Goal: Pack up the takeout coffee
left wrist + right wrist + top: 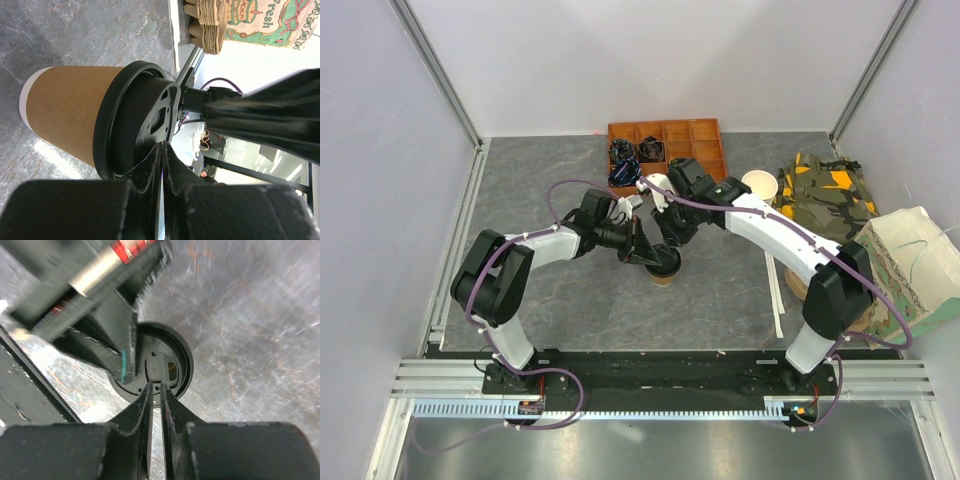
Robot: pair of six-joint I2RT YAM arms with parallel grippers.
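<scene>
The takeout coffee (664,270) stands upright on the grey table, a tan paper cup (67,115) with a black lid (130,130). Both grippers meet over it. My left gripper (642,256) comes in from the left, and in the left wrist view it (164,146) is shut with its tips resting on the lid top. My right gripper (671,243) reaches in from the right. In the right wrist view it (155,386) hangs just above the lid (167,365), its jaws nearly together with a slim gap and nothing between them. The left fingers (126,357) press on the lid beside it.
An orange compartment tray (692,140) with black items sits at the back. A cream paper cup (760,184) and a camouflage bag (822,192) lie at the back right. A printed paper bag (912,272) stands at the right edge, with pulp cup trays (207,25) beside it.
</scene>
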